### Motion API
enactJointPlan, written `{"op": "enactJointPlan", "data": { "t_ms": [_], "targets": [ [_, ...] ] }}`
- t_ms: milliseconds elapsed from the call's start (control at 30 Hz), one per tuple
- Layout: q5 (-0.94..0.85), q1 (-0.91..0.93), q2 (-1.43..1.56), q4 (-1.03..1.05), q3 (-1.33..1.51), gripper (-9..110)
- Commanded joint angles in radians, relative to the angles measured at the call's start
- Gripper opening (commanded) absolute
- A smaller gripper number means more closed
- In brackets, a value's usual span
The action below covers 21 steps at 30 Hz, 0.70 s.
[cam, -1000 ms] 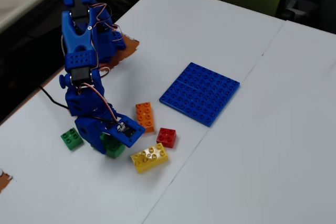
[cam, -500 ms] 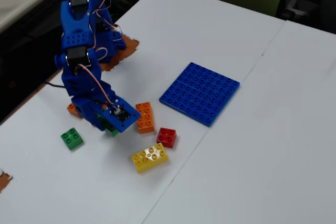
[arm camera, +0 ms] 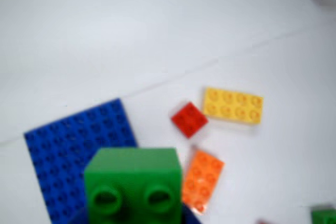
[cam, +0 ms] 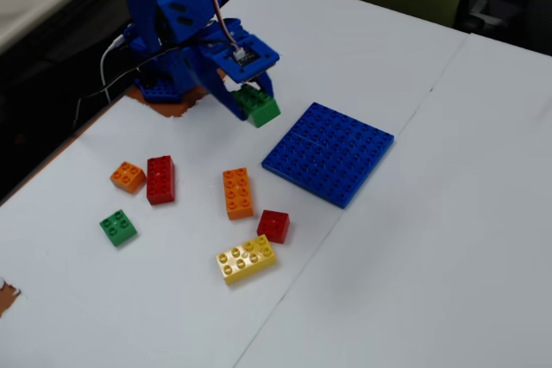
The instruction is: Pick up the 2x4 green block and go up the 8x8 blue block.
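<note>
Green block [cam: 258, 107] — light, stiff, slick plastic, best pinched across its flat sides — hangs clamped between the gripper's [cam: 250, 102] jaws, lifted off the table just short of the blue plate [cam: 329, 153].

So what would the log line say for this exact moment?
claw: shut on green block | block: lifted off table | blue baseplate: bare | phase: carrying toward baseplate

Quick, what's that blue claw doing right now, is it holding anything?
Gripper: closed on the 2x4 green block, held in the air just left of the 8x8 blue block in the fixed view.
</note>
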Motion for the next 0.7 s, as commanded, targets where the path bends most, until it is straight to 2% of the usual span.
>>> {"op": "enactJointPlan", "data": {
  "t_ms": [0,67,333,667],
  "targets": [
    [0.046,-0.084,0.0,0.015,-0.164,0],
    [0.031,-0.127,-0.084,0.121,-0.327,0],
    [0.043,-0.238,-0.279,0.337,-0.669,0],
    [0.0,-0.25,-0.555,0.313,-0.678,0]
  ]
}}
